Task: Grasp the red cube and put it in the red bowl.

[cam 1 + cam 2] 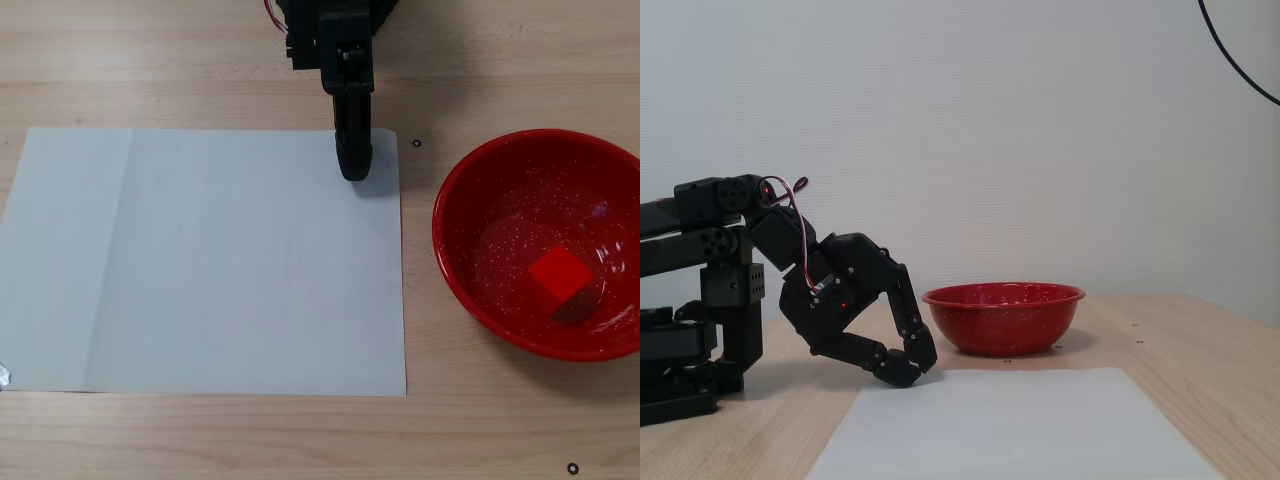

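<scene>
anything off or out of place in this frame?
Nothing stands out. The small red-orange cube sits inside the glossy speckled red bowl, the white paper sheet lies flat, and the black pincer looks shut, parked low at its edge.

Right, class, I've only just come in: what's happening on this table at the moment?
A small black robot arm is working with a red cube and a red bowl. The cube already lies inside the bowl, toward the right side in a fixed view from above. The gripper is empty, with its jaws together, curled down low over the far edge of a white paper sheet, apart from the bowl. The placing step looks done.
</scene>
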Tool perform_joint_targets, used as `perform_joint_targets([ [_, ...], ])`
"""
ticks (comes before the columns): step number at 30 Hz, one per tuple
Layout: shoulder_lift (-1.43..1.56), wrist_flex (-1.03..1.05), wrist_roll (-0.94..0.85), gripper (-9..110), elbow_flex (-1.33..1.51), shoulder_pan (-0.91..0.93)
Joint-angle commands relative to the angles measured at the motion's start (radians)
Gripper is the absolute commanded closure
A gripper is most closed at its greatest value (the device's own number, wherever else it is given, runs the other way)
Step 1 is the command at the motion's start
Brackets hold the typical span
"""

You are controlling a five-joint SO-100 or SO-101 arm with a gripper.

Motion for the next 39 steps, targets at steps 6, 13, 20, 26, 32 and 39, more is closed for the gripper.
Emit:
perform_joint_targets([
  [6, -0.009, 0.023, 0.002, 101, 0.005, 0.002],
  [13, -0.009, 0.028, -0.026, 101, 0.005, -0.021],
  [20, -0.011, 0.029, -0.025, 101, 0.005, -0.018],
  [26, -0.011, 0.026, 0.009, 101, 0.005, 0.009],
  [32, -0.011, 0.028, -0.006, 101, 0.005, 0.0],
  [39, -0.011, 0.031, -0.038, 101, 0.005, -0.028],
])
